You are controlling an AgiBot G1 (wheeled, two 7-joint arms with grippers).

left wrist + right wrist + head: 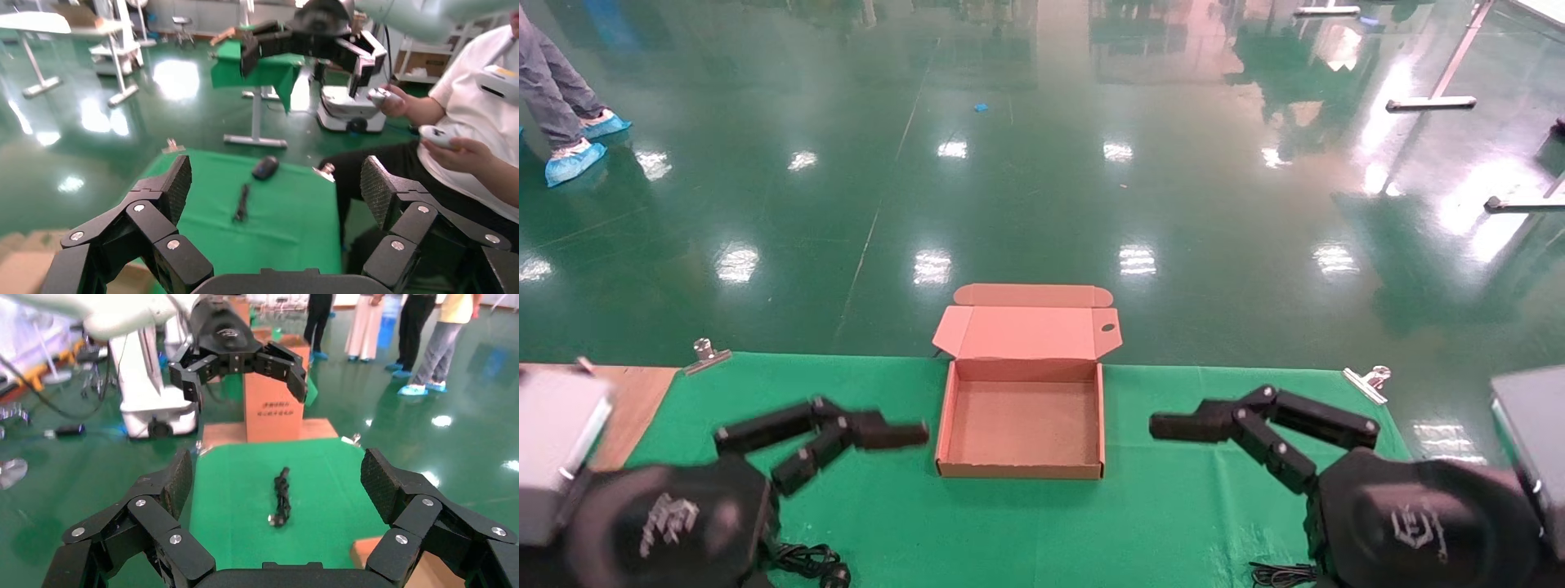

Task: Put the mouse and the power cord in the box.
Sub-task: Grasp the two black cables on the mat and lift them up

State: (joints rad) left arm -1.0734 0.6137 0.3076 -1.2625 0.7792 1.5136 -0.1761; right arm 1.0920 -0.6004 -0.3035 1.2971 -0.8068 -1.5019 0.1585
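Observation:
The brown box (1019, 416) lies open in the middle of the green cloth, its lid flap folded back and nothing inside. My left gripper (878, 437) hovers open just left of it, and my right gripper (1173, 426) hovers open just right of it. The power cord (281, 496) lies bundled near the table's front left (809, 563). On the right side of the cloth sits the black mouse (265, 166) with its thin cable (242, 203). In the head view only that cable (1283, 574) shows; my right arm hides the mouse.
Metal clips (708, 354) (1369, 382) pin the cloth at the back edge. Bare wood (633, 400) shows at the far left, where a tall cardboard carton (273, 404) stands. A seated person (477, 122) holding controllers is beside the table's right end.

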